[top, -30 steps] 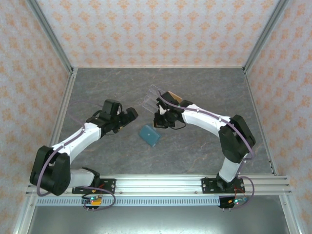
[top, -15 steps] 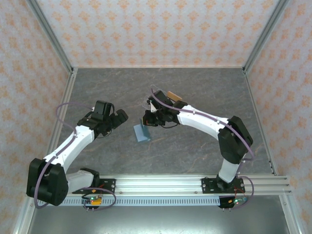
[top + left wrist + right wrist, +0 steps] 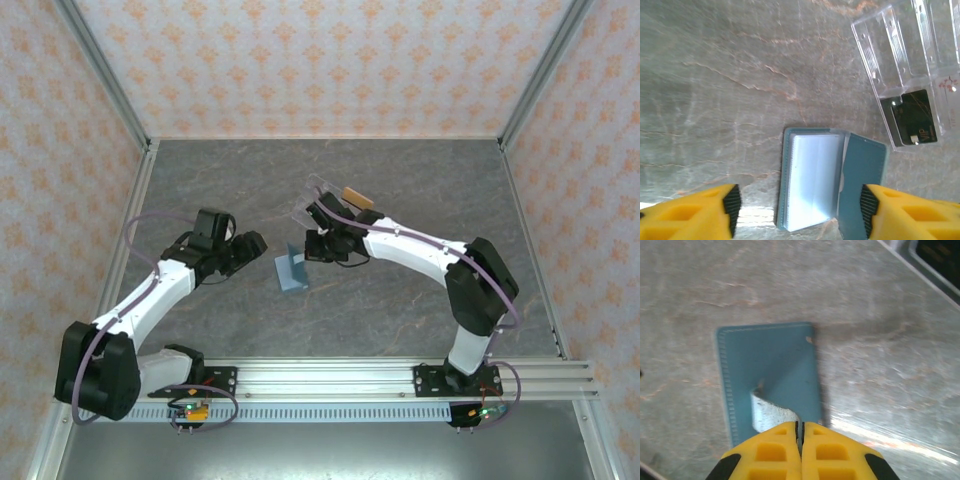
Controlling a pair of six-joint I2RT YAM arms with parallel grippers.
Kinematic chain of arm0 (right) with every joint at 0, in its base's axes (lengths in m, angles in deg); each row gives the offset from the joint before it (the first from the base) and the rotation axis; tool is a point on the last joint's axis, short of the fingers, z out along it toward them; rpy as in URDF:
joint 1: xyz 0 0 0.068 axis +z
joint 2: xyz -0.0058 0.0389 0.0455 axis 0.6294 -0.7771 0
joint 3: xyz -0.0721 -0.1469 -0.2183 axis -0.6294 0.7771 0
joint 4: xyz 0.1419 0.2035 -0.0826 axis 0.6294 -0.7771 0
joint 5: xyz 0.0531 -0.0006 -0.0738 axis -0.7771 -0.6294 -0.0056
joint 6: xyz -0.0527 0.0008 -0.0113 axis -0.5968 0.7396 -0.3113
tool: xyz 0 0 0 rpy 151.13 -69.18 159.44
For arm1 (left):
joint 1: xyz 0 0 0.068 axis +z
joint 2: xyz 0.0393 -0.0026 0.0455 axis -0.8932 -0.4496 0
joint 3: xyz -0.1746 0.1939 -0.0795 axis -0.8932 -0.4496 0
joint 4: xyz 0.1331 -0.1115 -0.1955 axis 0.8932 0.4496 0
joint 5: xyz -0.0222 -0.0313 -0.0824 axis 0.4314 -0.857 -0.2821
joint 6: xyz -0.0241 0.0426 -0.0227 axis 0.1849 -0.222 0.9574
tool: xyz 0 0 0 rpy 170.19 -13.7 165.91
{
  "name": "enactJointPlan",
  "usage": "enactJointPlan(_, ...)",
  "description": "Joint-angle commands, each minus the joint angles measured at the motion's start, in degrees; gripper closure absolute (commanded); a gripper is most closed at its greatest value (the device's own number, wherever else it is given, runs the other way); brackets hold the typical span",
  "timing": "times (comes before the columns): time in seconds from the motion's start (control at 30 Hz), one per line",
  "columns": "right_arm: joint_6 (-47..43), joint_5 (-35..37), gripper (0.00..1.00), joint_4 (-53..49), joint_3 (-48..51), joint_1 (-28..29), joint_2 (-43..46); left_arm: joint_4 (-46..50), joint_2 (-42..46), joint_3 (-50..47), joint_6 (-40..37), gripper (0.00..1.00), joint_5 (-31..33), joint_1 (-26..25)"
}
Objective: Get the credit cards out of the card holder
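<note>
card holder (image 3: pixel 291 272) leftward, right gripper (image 3: pixel 800 427) tight

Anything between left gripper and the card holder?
Nothing visible. Bare table lies between the open left gripper and the card holder. The right gripper pinches its flap from the other side; the acrylic stand sits beyond.

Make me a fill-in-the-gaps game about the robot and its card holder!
The right pincer pinches the ____.
The left pincer is ____.
The card in the clear stand is ____.
Missing words: card holder; open; black.
</note>
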Motion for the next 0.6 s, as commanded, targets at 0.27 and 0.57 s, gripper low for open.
enactJointPlan(0.27,-6.74,3.10,0.94,-2.67,8.76,-4.66,5.05,-8.19,-12.36,7.82,-1.40,0.64,-5.02,-10.94)
enactJointPlan(0.57,-9.39,1.76,0.93,-0.57,12.32,-8.31,5.97,-9.86,-24.85,15.08,0.02,0.82,-1.24,-16.50)
